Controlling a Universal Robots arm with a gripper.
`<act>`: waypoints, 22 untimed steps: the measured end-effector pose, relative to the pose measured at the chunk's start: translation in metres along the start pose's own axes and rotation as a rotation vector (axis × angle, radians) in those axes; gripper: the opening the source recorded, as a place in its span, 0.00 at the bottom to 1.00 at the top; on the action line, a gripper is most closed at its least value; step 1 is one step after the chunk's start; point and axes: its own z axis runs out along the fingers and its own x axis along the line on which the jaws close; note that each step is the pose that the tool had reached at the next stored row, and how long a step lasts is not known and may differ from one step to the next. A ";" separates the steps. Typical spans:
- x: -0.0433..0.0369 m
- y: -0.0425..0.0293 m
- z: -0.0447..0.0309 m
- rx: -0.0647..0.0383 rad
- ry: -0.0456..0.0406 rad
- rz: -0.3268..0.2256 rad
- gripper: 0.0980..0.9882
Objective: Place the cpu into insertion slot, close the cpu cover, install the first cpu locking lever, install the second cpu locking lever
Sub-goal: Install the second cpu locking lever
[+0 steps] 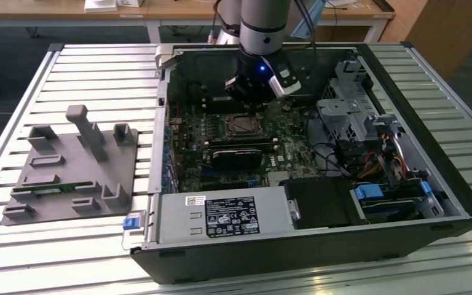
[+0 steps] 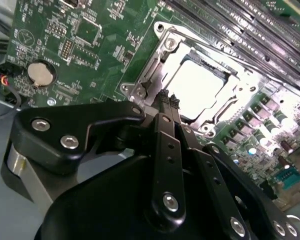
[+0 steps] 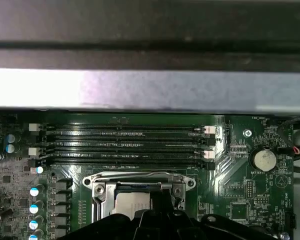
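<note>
Over the insertion slot (image 1: 242, 125), arm upright, pincer (image 2: 168, 100) fingers together at the cpu cover (image 2: 200, 85).

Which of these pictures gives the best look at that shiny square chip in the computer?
The second wrist view: the cpu lies bright in its socket, its top mostly in sight past the pincer. In the first wrist view the arm's black body covers its lower part. In the exterior view it is a small dark square.

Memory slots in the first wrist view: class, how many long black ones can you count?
4 memory slots, stacked parallel between the grey case wall and the cpu cover. None looks hidden.
</note>
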 end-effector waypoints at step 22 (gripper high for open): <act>-0.0006 -0.0296 -0.0193 -0.001 0.0072 0.000 0.01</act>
